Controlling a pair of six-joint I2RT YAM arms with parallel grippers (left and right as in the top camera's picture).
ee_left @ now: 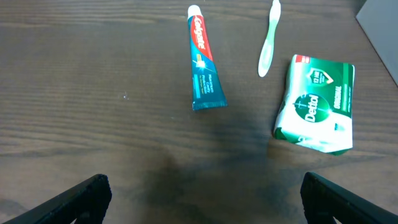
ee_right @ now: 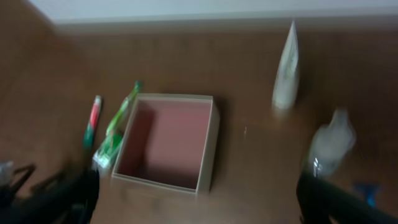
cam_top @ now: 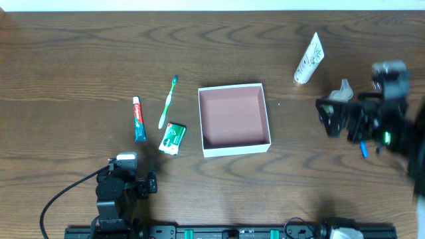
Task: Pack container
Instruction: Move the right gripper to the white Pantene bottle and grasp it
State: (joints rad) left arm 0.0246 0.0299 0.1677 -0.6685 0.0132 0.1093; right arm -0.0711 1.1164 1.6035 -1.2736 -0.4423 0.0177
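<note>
L claw (ee_left: 205, 202) hangs w/ jaws wide apart, nothing in it. Toothpaste (ee_left: 204, 62) lies straight ahead of it, soap box (ee_left: 316, 104) ahead-right, and toothbrush (ee_left: 268, 40) farther ahead, betw. the two. R claw (ee_right: 196, 205) is also spread and empty; its view is blurred. Container (ee_right: 168, 140) sits on desk (ee_right: 249, 180) ahead of R claw, slightly left, w/ nothing inside. White tube (ee_right: 286, 68) is beyond-right, and small bottle (ee_right: 329, 146) is close by on the right.

Risks, as I judge:
- Thin walls mean a low pass could shove the container.
- Toothbrush lies flat, so it is prob. hard to pinch.
- Both arms over the container could clash.
</note>
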